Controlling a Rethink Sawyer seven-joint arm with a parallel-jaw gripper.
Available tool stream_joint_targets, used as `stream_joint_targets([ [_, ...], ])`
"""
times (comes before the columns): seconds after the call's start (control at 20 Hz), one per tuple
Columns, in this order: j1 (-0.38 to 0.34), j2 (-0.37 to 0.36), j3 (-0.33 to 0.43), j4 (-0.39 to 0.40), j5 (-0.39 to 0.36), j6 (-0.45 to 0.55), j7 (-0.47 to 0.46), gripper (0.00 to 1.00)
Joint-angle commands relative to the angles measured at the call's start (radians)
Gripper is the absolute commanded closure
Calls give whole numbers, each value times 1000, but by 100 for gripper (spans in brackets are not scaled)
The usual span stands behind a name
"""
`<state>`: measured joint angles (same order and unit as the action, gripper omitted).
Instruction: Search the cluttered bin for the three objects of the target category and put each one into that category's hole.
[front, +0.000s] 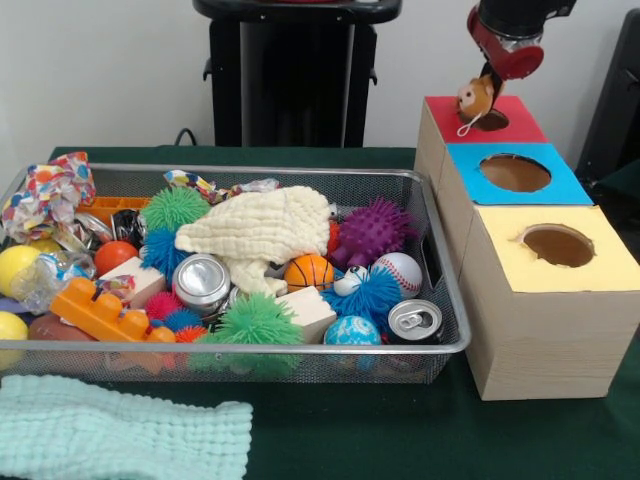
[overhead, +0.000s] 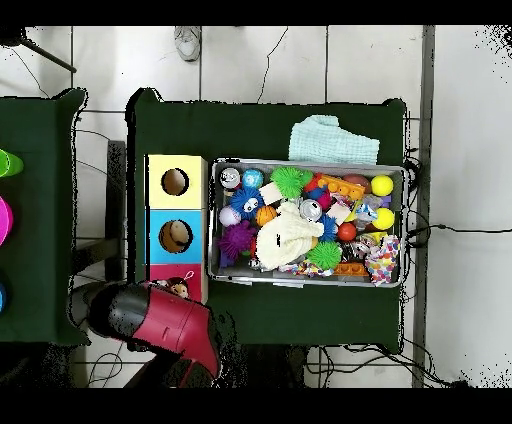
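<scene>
gripper (front: 492, 82) fingers hidden – behind toy (front: 476, 99)

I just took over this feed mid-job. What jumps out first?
The pincer hangs over the red-topped box at the far end of the row, with a small brown plush toy right at its hole. Beside the boxes, the wire bin is heaped with toys, a cream cloth draped on top. A mint towel lies in front of the bin.

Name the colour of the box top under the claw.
Red top, below the claw; clearest in the front view.
</scene>
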<state>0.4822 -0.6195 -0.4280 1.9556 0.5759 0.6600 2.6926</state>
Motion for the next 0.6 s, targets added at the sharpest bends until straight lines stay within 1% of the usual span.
stream_joint_targets([
  [0.05, 23, 50, 34, -98, 46, 30, 317, 100],
  [0.15, 33, 55, 28, -109, 46, 42, 329, 100],
  [0.25, 37, 56, 32, -108, 64, 29, 342, 100],
  [0.4, 38, 56, 37, -106, 76, 15, 332, 100],
  [0.6, 26, 55, 54, -78, 98, -22, 297, 100],
])
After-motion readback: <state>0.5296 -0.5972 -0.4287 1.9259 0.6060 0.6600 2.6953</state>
